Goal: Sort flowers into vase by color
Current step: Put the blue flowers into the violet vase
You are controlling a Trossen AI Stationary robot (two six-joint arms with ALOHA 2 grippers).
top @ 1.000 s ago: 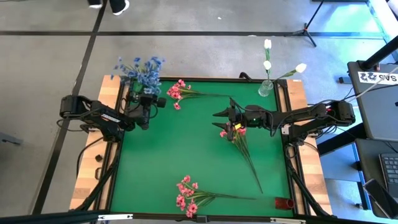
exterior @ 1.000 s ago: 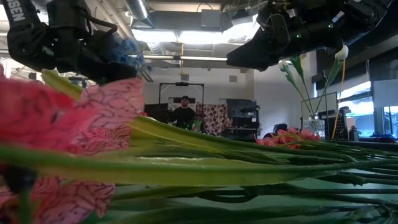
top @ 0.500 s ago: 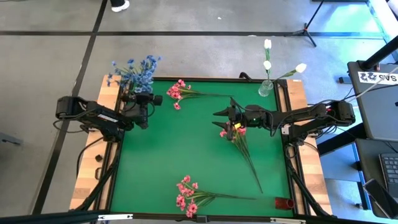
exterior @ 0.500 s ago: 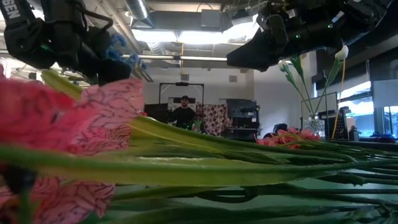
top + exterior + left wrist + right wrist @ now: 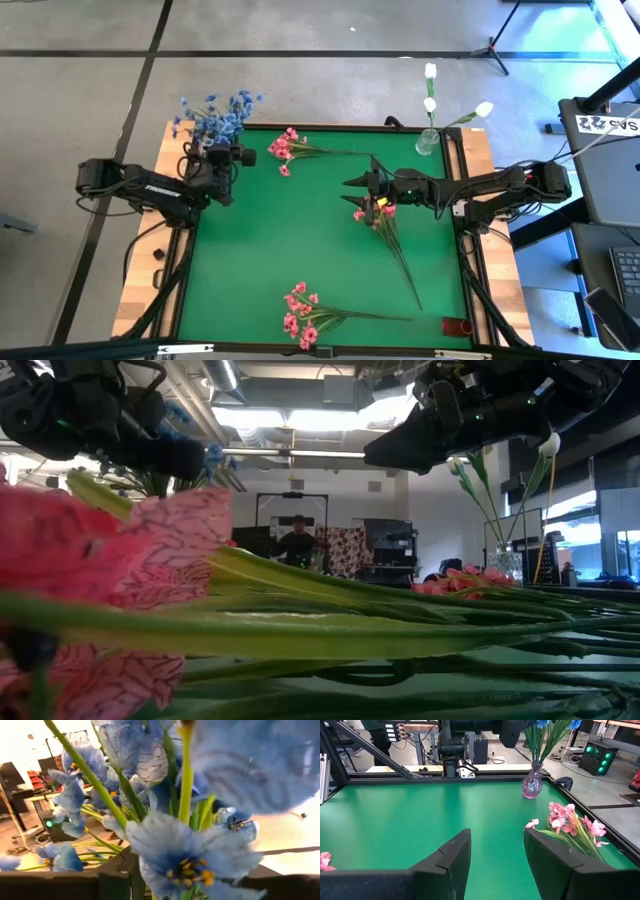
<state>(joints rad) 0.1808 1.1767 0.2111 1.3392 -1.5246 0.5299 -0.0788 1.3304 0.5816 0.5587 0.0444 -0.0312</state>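
Note:
The blue flowers (image 5: pixel 215 112) stand at the table's far-left corner, their stems in a small pinkish glass vase (image 5: pixel 532 784). My left gripper (image 5: pixel 222 165) is right beside them, open; blue blooms (image 5: pixel 185 855) fill its wrist view and hide one finger. My right gripper (image 5: pixel 357 195) hovers open over the head of a pink spray (image 5: pixel 385 225) that lies on the mat. Another pink spray (image 5: pixel 288 148) lies near the far edge, a third (image 5: pixel 302 315) near the near edge. White buds (image 5: pixel 430 100) stand in a clear vase (image 5: pixel 427 142) at the far right. My left gripper stands among the blue blooms (image 5: pixel 120 750), which crowd in front of its fingers. Whether the fingers touch a stem or a bloom, I cannot tell.
The green mat (image 5: pixel 290 240) has bare room in its middle and left. A small red object (image 5: pixel 458 326) sits at the near-right corner. In the low view a pink bloom (image 5: pixel 120 560) and its stems lie close before the camera. A person (image 5: pixel 297 540) stands far behind the table.
My left arm has drawn back toward the table's left edge, and its gripper has risen a little beside the blue flowers. The blue blooms have shifted slightly toward the left edge.

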